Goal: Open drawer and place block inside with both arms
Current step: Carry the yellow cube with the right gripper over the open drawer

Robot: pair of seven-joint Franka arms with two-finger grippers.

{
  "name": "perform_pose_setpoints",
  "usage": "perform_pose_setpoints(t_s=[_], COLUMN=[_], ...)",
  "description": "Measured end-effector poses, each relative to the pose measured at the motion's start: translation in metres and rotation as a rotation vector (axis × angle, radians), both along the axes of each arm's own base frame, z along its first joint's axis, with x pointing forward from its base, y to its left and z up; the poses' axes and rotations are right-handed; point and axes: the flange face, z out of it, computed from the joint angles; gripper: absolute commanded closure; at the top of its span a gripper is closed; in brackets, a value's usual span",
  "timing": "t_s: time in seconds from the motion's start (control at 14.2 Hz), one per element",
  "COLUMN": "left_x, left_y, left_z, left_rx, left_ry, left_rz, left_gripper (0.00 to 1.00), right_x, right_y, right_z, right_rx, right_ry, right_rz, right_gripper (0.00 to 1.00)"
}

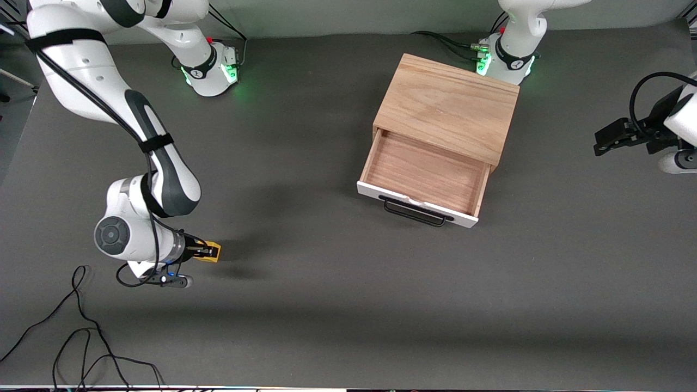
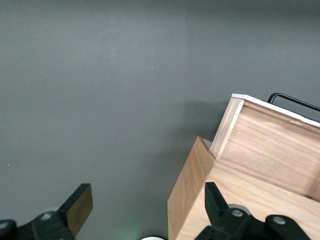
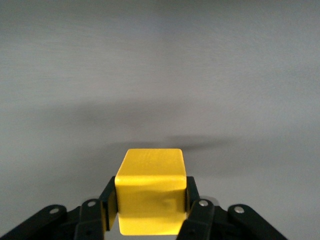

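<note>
Table (image 1: 326, 305): dark grey, filling the front view.

Right arm (image 1: 136, 141): reaching down from 11 o'clock to about 8 o'clock. Right jaws pinched narrow on the block, lifted clear of the table.

Left arm (image 1: 675, 125): waiting at 3 o'clock, at its own end of the table. Left jaws spread wide, holding nothing, beside the wooden box in the left wrist view.

Wooden box (image 1: 449, 103): at 1 o'clock from the table's centre, just in front of the left arm's base.

Drawer (image 1: 425, 174): pulled out toward the front camera, wooden floor bare, black handle (image 1: 416, 212) on the white front.

Block (image 1: 213, 251): small yellow cube, well apart from the drawer, toward the right arm's end, gripped on two opposite faces (image 3: 150, 195).

Likely troubles, biggest first:
- Long carry from 8 o'clock toward 1 o'clock: risk of clipping the drawer's front panel or handle with too low a path, shoving the drawer shut or shifting the box.
- Crowding near the box: possible contact between the arms with the left one moving in during the carry.
- Release from too high: bounce off the wooden floor and out over the low front.
- Slip or twist in the pinch during a fast swing, given smooth faces.
</note>
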Motion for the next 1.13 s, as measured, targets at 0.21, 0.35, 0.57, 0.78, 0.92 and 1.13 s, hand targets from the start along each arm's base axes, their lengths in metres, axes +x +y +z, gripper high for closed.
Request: perform_pose_setpoints(t_s=[0.21, 0.35, 0.57, 0.78, 0.92, 1.13], left_x=[-0.001, -0.001, -0.001, -0.001, -0.001, -0.001], left_y=[0.0, 0.001, 0.0, -0.002, -0.002, 0.0], left_z=[0.0, -0.001, -0.001, -0.002, -0.002, -0.002], left_rx=[-0.001, -0.001, -0.002, -0.002, -0.002, -0.001], left_ry=[0.001, 0.003, 0.005, 0.005, 0.006, 0.006], left_rz=[-0.025, -0.038, -0.05, -0.058, -0.059, -0.057], left_gripper=[0.0, 0.0, 0.0, 0.0, 0.0, 0.0], right_x=[0.001, -0.011, -0.04, -0.08, -0.115, -0.163], right_y=[0.058, 0.109, 0.186, 0.266, 0.321, 0.39], right_z=[0.1, 0.153, 0.196, 0.216, 0.225, 0.23], right_rx=[0.029, 0.068, 0.132, 0.145, 0.131, 0.143], right_ry=[0.024, 0.015, 0.008, 0.004, -0.009, -0.063], right_rz=[-0.047, -0.096, -0.129, -0.136, -0.14, -0.168], right_gripper=[0.75, 0.75, 0.75, 0.75, 0.75, 0.75])
